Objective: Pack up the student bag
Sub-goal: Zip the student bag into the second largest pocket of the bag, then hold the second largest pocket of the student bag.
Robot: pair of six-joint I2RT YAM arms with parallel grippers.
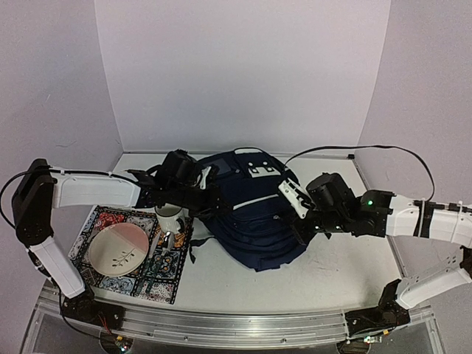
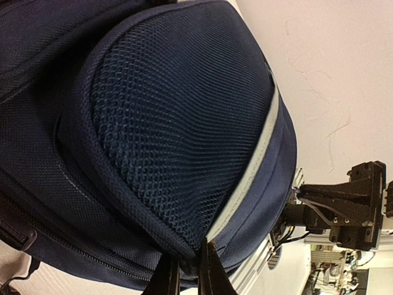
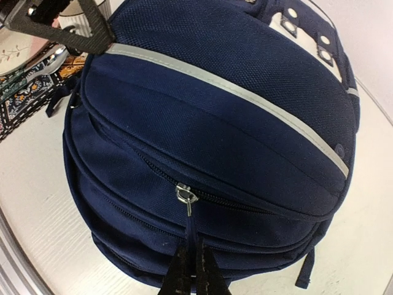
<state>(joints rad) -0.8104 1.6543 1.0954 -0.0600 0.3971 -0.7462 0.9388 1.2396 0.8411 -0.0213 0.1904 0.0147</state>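
Observation:
The student bag (image 1: pixel 251 214), a dark navy backpack with a thin white stripe, lies in the middle of the table between both arms. My left gripper (image 1: pixel 212 193) is at its left edge, shut on a fold of fabric by the stripe seam (image 2: pixel 189 270). In the left wrist view the bag's mesh panel (image 2: pixel 166 117) fills the frame. My right gripper (image 1: pixel 295 206) is at the bag's right side. In the right wrist view it (image 3: pixel 194 261) is shut on the navy pull tab (image 3: pixel 192 227) hanging from a silver zipper slider (image 3: pixel 185 194). The zipper looks closed on both sides of the slider.
Left of the bag a patterned mat (image 1: pixel 110 219) carries a pink plate (image 1: pixel 118 249), a white mug (image 1: pixel 169 217) and a spoon (image 1: pixel 168 240). An aluminium rail (image 1: pixel 221 324) runs along the near table edge. White walls enclose the back and sides.

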